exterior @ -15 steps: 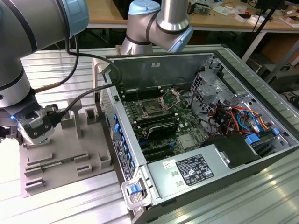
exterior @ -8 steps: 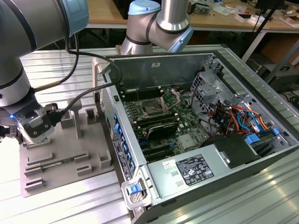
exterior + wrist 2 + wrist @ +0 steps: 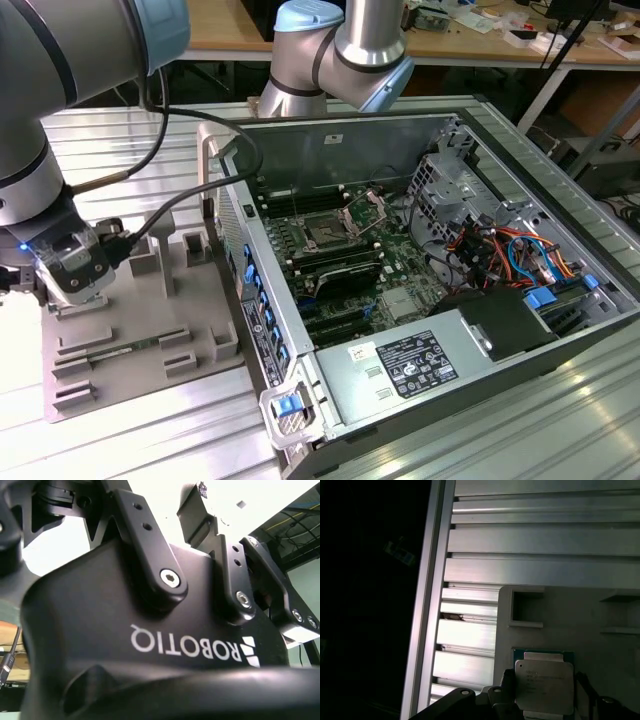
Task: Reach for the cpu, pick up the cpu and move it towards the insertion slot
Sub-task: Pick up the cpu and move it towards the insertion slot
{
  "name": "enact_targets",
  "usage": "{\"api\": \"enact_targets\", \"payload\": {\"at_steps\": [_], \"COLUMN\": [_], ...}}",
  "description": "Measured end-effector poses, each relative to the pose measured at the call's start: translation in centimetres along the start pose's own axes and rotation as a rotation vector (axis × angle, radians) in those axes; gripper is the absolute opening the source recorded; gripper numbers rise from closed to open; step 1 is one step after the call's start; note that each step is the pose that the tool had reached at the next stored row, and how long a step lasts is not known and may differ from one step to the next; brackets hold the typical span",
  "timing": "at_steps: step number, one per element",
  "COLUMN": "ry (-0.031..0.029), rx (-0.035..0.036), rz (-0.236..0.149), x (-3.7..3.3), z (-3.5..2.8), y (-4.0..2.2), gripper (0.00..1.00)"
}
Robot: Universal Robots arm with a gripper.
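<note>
just below the end effector [image 3: 75,272], the cpu [image 3: 542,686] lies flat in a recess of the grey tray [image 3: 130,335], likely so it stays square for a grasp. the end effector straddles two opposite edges of the chip; whether it is clamped or slightly apart i cannot tell. the insertion slot [image 3: 328,232] sits well away from it, inside the open computer case [image 3: 480,330].

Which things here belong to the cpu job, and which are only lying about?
For the job: cpu, insertion slot, gripper, grey tray under the cpu.
Lying about: memory stick, cables, power supply.
</note>
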State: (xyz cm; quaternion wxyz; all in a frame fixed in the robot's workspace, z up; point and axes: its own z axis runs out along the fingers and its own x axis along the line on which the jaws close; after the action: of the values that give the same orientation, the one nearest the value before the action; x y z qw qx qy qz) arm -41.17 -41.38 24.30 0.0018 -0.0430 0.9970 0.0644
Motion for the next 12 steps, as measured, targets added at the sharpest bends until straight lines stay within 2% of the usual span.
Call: {"api": "enact_targets", "payload": {"at_steps": [6, 12], "ry": [-0.0004, -0.0003], "rx": [-0.0035, -0.0038], "rz": [0.000, 0.000], "x": [0.00, -0.01], "z": [-0.23, -0.41], "y": [0.03, 0.05], "gripper": [0.55, 0.55]}}
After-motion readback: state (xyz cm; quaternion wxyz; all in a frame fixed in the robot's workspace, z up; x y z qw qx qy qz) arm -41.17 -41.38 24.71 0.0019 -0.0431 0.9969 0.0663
